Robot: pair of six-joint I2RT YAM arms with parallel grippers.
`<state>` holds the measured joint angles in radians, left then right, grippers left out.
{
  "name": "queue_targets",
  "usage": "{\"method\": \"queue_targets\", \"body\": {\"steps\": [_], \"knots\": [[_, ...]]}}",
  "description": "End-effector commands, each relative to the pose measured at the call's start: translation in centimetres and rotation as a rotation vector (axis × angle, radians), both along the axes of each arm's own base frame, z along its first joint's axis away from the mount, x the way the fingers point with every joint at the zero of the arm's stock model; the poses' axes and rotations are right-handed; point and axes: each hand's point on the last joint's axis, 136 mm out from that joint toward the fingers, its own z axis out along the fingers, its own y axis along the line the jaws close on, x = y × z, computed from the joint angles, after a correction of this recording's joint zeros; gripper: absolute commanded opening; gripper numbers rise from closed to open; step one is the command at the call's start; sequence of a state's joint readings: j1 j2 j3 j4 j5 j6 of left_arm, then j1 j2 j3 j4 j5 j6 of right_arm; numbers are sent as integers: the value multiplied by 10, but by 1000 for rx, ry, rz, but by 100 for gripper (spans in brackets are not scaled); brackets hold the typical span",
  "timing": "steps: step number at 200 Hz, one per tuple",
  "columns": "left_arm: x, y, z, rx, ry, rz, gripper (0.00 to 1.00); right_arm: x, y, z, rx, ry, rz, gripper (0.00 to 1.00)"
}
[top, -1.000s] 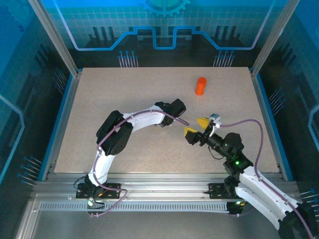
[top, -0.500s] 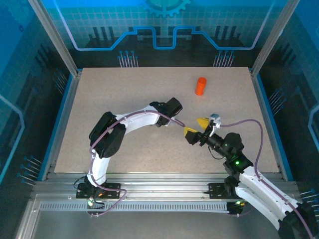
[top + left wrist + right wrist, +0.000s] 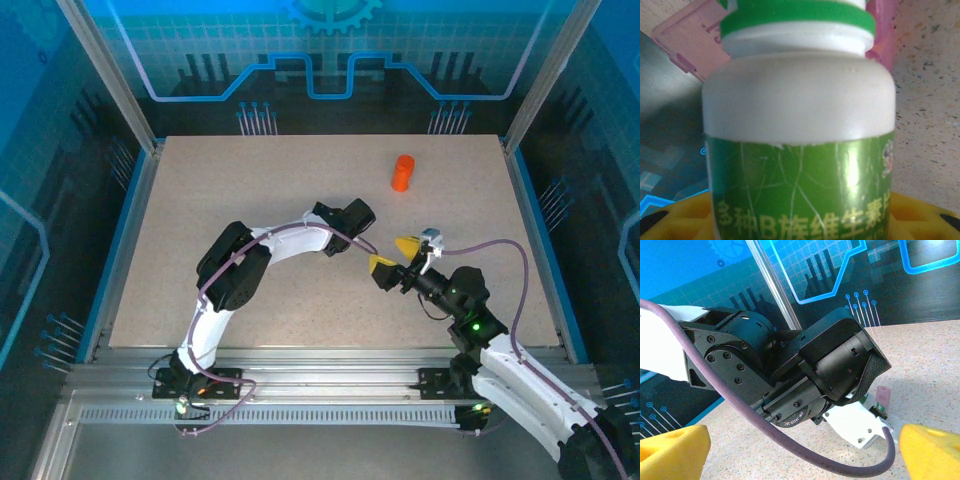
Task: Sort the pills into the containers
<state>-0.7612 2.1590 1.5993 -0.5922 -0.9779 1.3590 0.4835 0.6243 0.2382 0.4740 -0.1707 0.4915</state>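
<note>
So the left hand (image 3: 350, 216) is clenched around a white bottle (image 3: 800, 100) with a green label, right up against its wrist camera. The pink compartment of the pill box (image 3: 685, 37) peeks out behind the bottle at the upper left of that view. The right hand (image 3: 394, 254) is spread wide with nothing in it, just right of the left one. An orange bottle (image 3: 402, 172) stands well apart, upper right on the surface (image 3: 230, 180).
</note>
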Motion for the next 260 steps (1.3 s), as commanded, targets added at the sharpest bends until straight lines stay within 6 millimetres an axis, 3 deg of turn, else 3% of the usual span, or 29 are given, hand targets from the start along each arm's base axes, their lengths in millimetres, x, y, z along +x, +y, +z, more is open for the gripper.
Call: {"method": "queue_targets", "body": {"steps": [1, 31, 60, 128, 178, 260], "knots": [[-14, 11, -6, -22, 98, 3, 0, -2, -2, 9, 29, -39, 5, 98], [-21, 22, 15, -153, 102, 71, 0, -2, -2, 10, 32, -39, 5, 98], [-31, 30, 8, -192, 136, 89, 0, -3, -2, 10, 35, -38, 7, 98], [-12, 25, 6, -379, 94, 223, 0, -1, -1, 6, 28, -28, 7, 98], [-15, 26, -5, -392, 116, 241, 0, 1, 0, 3, 26, -20, 9, 98], [-22, 24, 14, -483, 106, 267, 0, 2, 2, 2, 27, -13, 12, 98]]}}
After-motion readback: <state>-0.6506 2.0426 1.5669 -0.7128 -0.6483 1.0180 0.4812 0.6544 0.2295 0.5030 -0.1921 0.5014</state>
